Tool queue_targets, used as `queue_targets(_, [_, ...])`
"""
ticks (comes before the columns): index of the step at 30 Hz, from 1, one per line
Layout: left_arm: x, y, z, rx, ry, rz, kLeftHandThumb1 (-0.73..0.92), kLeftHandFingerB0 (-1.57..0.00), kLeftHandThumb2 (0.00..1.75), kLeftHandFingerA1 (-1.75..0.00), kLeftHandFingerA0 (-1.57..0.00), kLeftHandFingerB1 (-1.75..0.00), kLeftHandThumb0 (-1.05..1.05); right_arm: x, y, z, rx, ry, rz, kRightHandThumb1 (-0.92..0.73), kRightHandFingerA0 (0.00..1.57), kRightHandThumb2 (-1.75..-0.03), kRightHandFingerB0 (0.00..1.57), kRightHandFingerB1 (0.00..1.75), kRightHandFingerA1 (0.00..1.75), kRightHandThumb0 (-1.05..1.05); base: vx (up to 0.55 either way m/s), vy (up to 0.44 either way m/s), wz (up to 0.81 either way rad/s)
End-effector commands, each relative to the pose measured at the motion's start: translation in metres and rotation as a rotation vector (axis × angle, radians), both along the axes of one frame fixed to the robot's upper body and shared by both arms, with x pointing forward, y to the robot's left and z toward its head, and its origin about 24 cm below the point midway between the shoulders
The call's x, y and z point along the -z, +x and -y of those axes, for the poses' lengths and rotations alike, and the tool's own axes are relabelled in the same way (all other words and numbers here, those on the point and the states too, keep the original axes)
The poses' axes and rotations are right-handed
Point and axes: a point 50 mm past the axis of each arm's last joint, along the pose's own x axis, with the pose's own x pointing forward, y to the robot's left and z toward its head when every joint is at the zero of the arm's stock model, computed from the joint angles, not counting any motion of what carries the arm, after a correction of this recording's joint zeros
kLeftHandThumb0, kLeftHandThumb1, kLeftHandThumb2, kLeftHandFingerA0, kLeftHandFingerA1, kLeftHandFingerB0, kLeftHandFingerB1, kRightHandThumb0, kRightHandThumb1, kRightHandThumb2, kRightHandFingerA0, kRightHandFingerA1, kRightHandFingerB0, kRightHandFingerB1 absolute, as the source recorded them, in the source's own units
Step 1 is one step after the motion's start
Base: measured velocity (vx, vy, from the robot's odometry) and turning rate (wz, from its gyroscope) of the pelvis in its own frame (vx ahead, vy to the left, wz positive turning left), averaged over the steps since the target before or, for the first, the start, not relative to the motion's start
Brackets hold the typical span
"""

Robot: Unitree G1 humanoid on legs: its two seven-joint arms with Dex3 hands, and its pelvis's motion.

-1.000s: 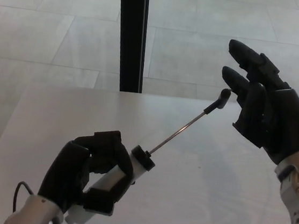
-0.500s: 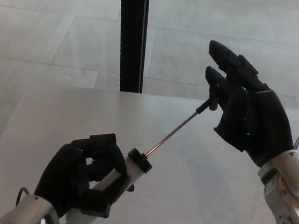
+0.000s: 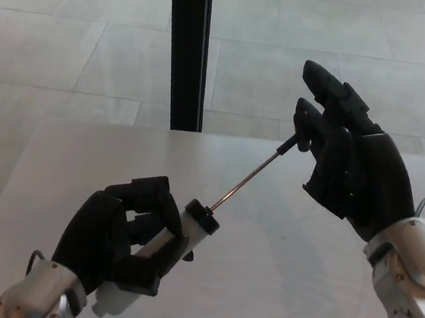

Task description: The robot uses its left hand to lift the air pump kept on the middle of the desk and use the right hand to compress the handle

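Left hand [image 3: 122,245]: wrapped tight round the white tube of the air pump [image 3: 157,254], holding it up off the desk [image 3: 275,281].
Where the pump is: low in the picture, near the robot, tilted, black cap end pointing up and to the robot's right.
Rod [image 3: 244,180]: thin and shiny, sticking far out of the cap, so barely pushed in yet.
Handle [image 3: 289,143]: small black knob at the far end of the rod, right up against the right hand.
Right hand [image 3: 350,167]: fingers [image 3: 325,83] spread and stretched out, closed on nothing, palm side touching the knob or very nearly so; hard to tell which.
Just changed: a second ago well off from the knob, then moved in toward it; since half a second ago hardly any change, only a tiny shift. Pump nudged a little too, same tilt, same tight hold.
What that means: lifting part looks done. Pushing part seems to have just begun, since the rod looks a little shorter than before.
Next, as a guess: press along the rod, straight toward the tube, not sideways.
Could go wrong: knob sliding off the flat palm, or the tube twisting in the left hand.
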Motion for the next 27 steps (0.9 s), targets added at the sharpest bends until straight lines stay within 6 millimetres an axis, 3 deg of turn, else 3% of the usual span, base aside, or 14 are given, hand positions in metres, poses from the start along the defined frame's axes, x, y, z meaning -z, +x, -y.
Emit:
queue_targets(1, [-0.005,0.006,0.000,-0.009,0.005,0.007,0.48,-0.98,1.57,-1.75,-1.11,-1.72,-0.17,0.006,-0.002,-0.002,-0.012,0.033,-0.043,-0.79,0.02,-1.27,0.02,0.20,0.17,-0.89,0.00,0.000,0.00])
queue_targets(2, [-0.006,0.007,-0.001,-0.011,0.002,0.001,0.51,-1.12,1.46,-1.64,-1.35,-1.52,-0.29,0.006,-0.003,-0.003,-0.022,0.040,-0.050,-0.79,0.02,-1.28,0.01,0.21,0.18,-0.89,0.00,0.000,0.00])
queue_targets(4, [-0.009,0.008,-0.002,-0.014,0.000,0.006,0.48,-0.97,1.58,-1.75,-1.11,-1.74,-0.18,0.008,-0.006,-0.006,-0.049,0.058,-0.064,-0.89,0.00,-0.92,0.01,0.23,0.26,-1.04,0.00,0.000,0.00])
queue_targets(10, [-0.019,0.015,-0.007,-0.030,0.039,0.020,0.50,-1.10,1.48,-1.67,-1.33,-1.53,-0.27,0.012,-0.010,-0.009,-0.104,0.066,-0.099,-0.78,0.00,-1.27,0.00,0.22,0.19,-0.89,0.00,0.000,0.00])
queue_targets(12, [-0.023,0.018,-0.008,-0.042,0.045,0.003,0.45,-0.94,1.59,-1.75,-1.06,-1.71,-0.13,0.012,-0.012,-0.011,-0.124,0.068,-0.097,-0.79,0.00,-1.27,0.00,0.23,0.21,-0.89,0.00,0.000,0.00])
queue_targets(13, [-0.024,0.019,-0.008,-0.037,0.045,0.007,0.49,-1.08,1.49,-1.68,-1.34,-1.51,-0.21,0.012,-0.012,-0.011,-0.127,0.069,-0.099,-0.79,0.00,-1.27,0.00,0.23,0.20,-0.89,0.00,0.000,0.00])
queue_targets(14, [-0.025,0.019,-0.008,-0.038,0.048,0.008,0.50,-0.99,1.59,-1.75,-1.09,-1.63,-0.08,0.012,-0.012,-0.011,-0.129,0.069,-0.101,-0.79,0.00,-1.26,0.00,0.22,0.19,-0.90,0.00,0.000,0.00])
queue_targets(15, [-0.026,0.020,-0.009,-0.039,0.058,0.011,0.45,-1.07,1.52,-1.72,-1.35,-1.53,-0.19,0.011,-0.012,-0.010,-0.123,0.049,-0.096,-0.81,0.00,-1.28,0.00,0.22,0.18,-0.92,0.00,0.000,0.00])
queue_targets(16, [-0.026,0.021,-0.010,-0.039,0.070,0.016,0.41,-0.94,1.63,-1.75,-1.05,-1.73,-0.09,0.010,-0.013,-0.010,-0.124,0.032,-0.092,-0.82,0.00,-1.28,0.00,0.21,0.17,-0.93,0.00,0.000,0.00])
queue_targets(18, [-0.026,0.021,-0.010,-0.040,0.072,0.014,0.40,-0.94,1.63,-1.75,-1.05,-1.73,-0.09,0.010,-0.013,-0.009,-0.126,0.029,-0.092,-0.80,0.00,-1.28,0.00,0.22,0.19,-0.91,0.00,0.000,0.00])
queue_targets(19, [-0.027,0.022,-0.011,-0.042,0.076,0.013,0.43,-1.07,1.54,-1.74,-1.35,-1.54,-0.17,0.009,-0.012,-0.009,-0.131,0.025,-0.088,-0.79,0.00,-1.27,0.00,0.23,0.20,-0.90,0.00,0.000,0.00])
queue_targets(22, [-0.027,0.022,-0.012,-0.045,0.072,0.008,0.38,-0.94,1.63,-1.75,-1.04,-1.71,-0.08,0.007,-0.011,-0.006,-0.124,-0.005,-0.079,-0.77,0.00,-1.26,0.00,0.24,0.21,-0.88,0.00,0.000,0.00])
queue_targets(23, [-0.027,0.022,-0.013,-0.043,0.079,0.014,0.66,-1.25,1.32,-1.27,-1.21,-1.28,-0.03,0.006,-0.011,-0.004,-0.116,-0.029,-0.070,-0.81,0.00,-1.28,0.00,0.22,0.18,-0.92,0.00,0.000,0.00])
queue_targets(27, [-0.027,0.021,-0.013,-0.041,0.088,0.016,0.67,-1.25,1.32,-1.27,-1.21,-1.28,-0.03,0.002,-0.010,-0.002,-0.112,-0.073,-0.055,-0.78,0.03,-1.27,0.05,0.22,0.18,-0.91,0.00,0.000,0.00])
